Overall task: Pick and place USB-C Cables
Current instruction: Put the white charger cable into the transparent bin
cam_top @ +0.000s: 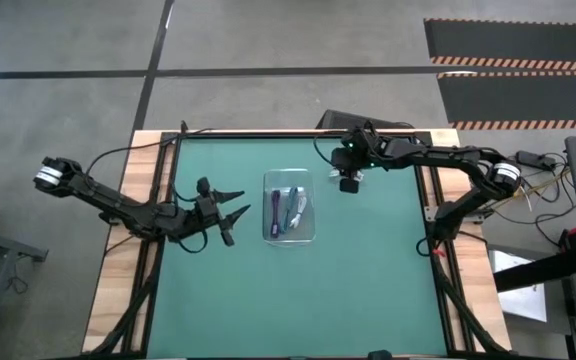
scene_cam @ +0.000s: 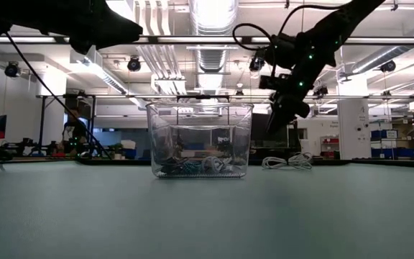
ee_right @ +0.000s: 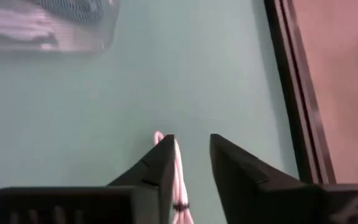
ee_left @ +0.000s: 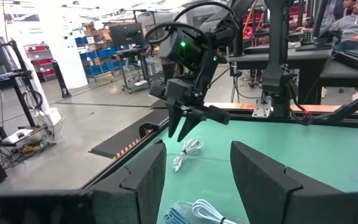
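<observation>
We see the clear tray (cam_top: 289, 206) standing near the middle of the green desk (cam_top: 368, 280), and we take it as our landmark. Inside it lie three cable bundles side by side: a dark purple-black one (cam_top: 277, 209), a teal-blue one (cam_top: 289, 211) and a white-silver one (cam_top: 301, 207). In the low view they show through the tray's wall (scene_cam: 200, 140) as a tangle on its floor.

The fourth bundle, the second white-silver cable (scene_cam: 287, 162), lies on the desk outside the tray, toward the far right corner from it and well apart from its wall. In the left wrist view this same cable (ee_left: 188, 152) rests on the green surface beyond the tray.

The right pincer (cam_top: 350, 183) hangs above that loose cable, beyond the tray on its right. Its fingers (ee_right: 160, 165) stand a little apart and grasp nothing; the cable (ee_right: 178, 180) shows between and below them, on the desk.

The left pincer (cam_top: 234, 221) hovers to the left of the tray, close to its wall, fingers (ee_left: 253, 171) spread wide and empty.

Nothing stands between the loose cable and the tray. A dark frame (cam_top: 298, 133) runs along the desk's far edge, behind the right pincer.
</observation>
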